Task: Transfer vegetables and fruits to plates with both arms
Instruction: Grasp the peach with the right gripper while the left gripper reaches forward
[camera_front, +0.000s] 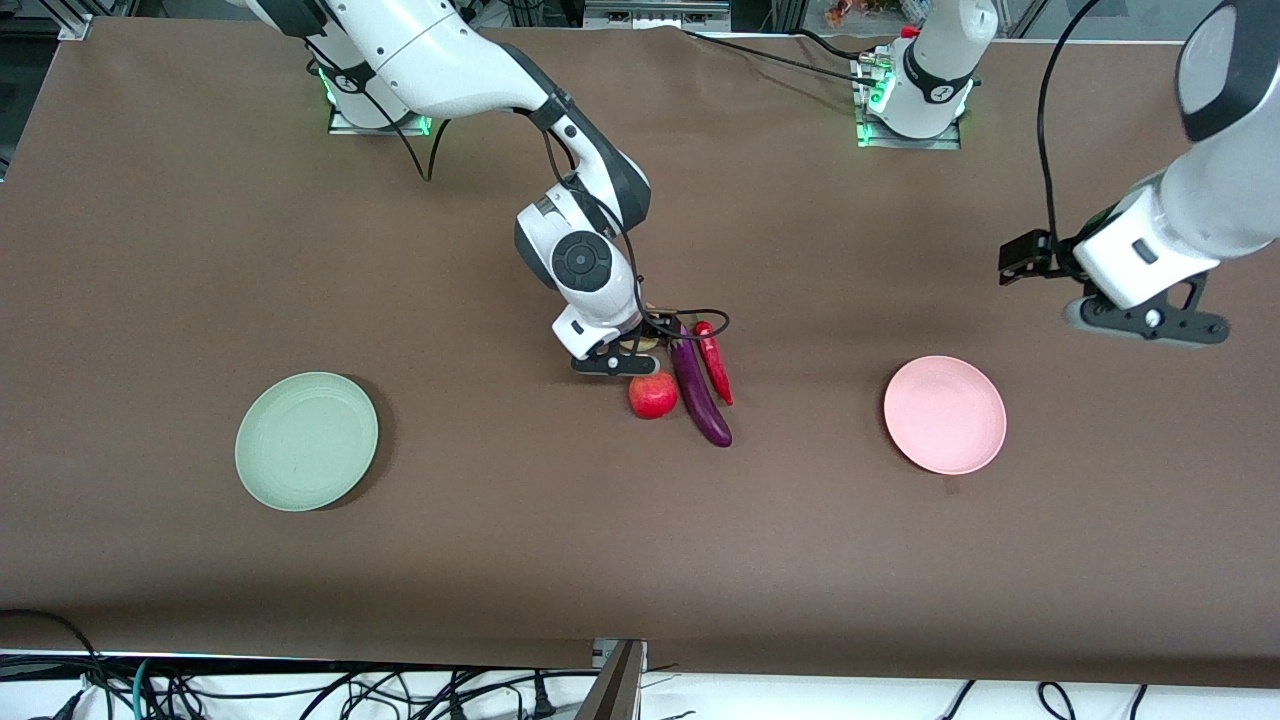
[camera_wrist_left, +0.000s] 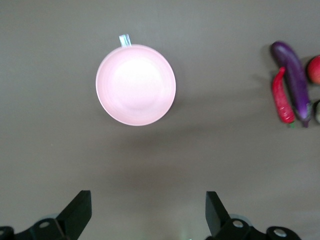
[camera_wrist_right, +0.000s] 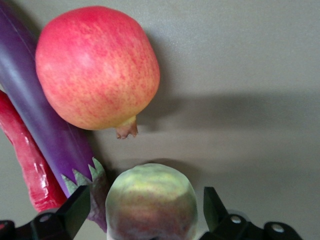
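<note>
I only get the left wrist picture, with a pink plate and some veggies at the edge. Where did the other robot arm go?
Observer: The right gripper is down at the produce pile, open, its fingers either side of the peach.
Operator: Is there another plate?
Observer: Yes, a mint green plate lies toward the right arm's end of the table, with nothing on it.
Operator: What's the red round thing I half see?
Observer: A pomegranate, touching the eggplant.
</note>
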